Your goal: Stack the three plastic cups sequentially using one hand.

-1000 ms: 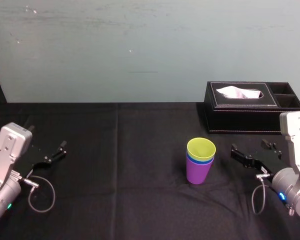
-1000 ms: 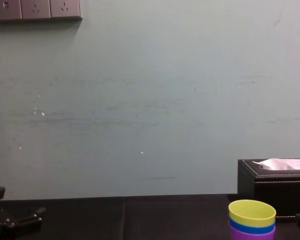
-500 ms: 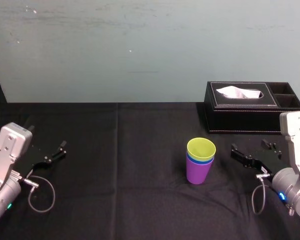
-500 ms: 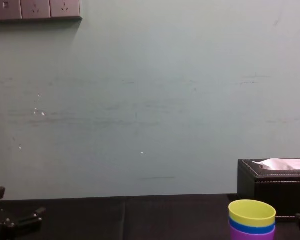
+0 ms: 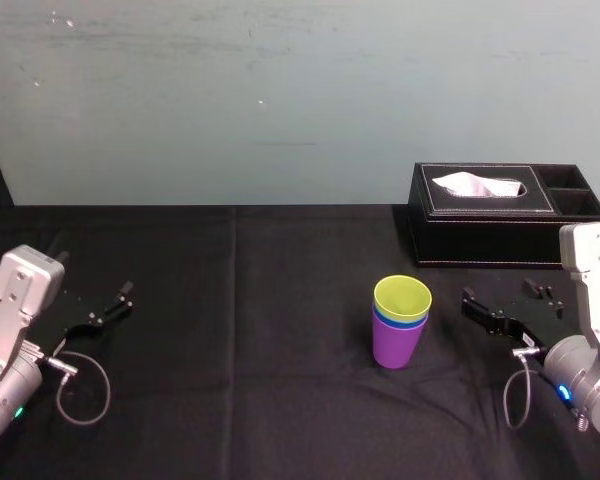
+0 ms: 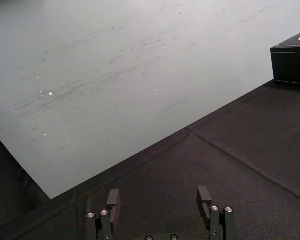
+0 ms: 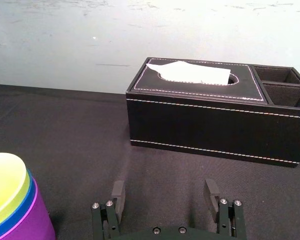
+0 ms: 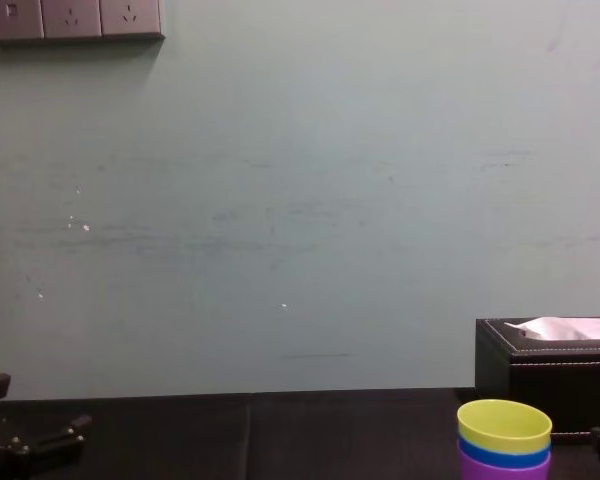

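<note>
By the desk's right edge, the right hand is sitting spread apart beside the stacked cups; bumping them could be tipping them. The left hand is resting spread apart too.

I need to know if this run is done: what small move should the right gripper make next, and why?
Probably none, beyond pulling back to rest. The yellow-green cup sits in the blue cup, that in the purple cup: one upright stack. The right gripper is open, apart from it; the left gripper is parked open, far left.
</note>
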